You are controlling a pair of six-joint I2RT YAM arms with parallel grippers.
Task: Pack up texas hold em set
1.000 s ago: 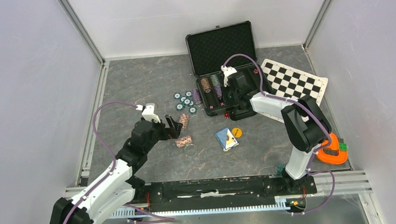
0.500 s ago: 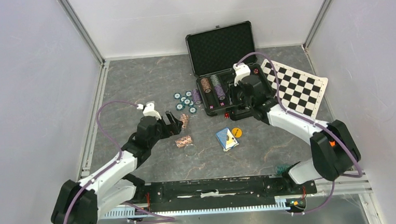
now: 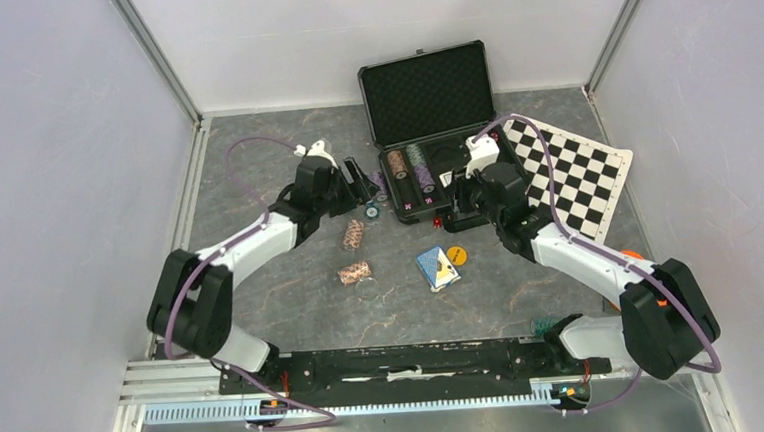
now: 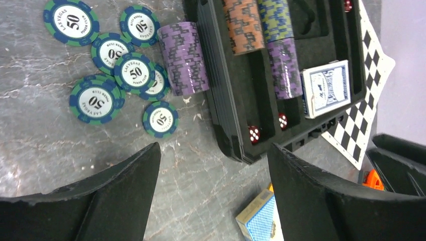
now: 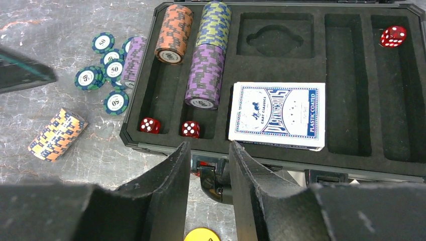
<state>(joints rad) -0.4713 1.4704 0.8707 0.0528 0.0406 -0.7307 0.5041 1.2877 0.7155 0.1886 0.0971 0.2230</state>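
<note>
Left claw (image 4: 213, 198) is spread wide, nothing between the jaws, hanging over the grey table (image 4: 45, 135). Ahead of it and off to its left, loose teal chips (image 4: 116, 75) lie flat in a cluster. Straight ahead, a purple chip stack (image 4: 183, 57) lies on its side, just beside the outer wall of the open black case (image 4: 226, 120). Ahead to its right, inside that case, are rows of chips (image 4: 261, 30) and a blue card deck (image 4: 326, 88). A second deck (image 4: 258, 221) sits on the table close under its right finger, and the checkered mat (image 4: 361, 135) shows past the case.

Over to the right claw (image 5: 208, 186): only a narrow gap, nothing pinched. It hovers at the case's near rim, and the black handle (image 5: 213, 183) shows through the gap beneath it. Two red dice (image 5: 149, 125) rest just beyond its left fingertip. A yellow button (image 5: 201, 235) lies on the table below the claw.
</note>
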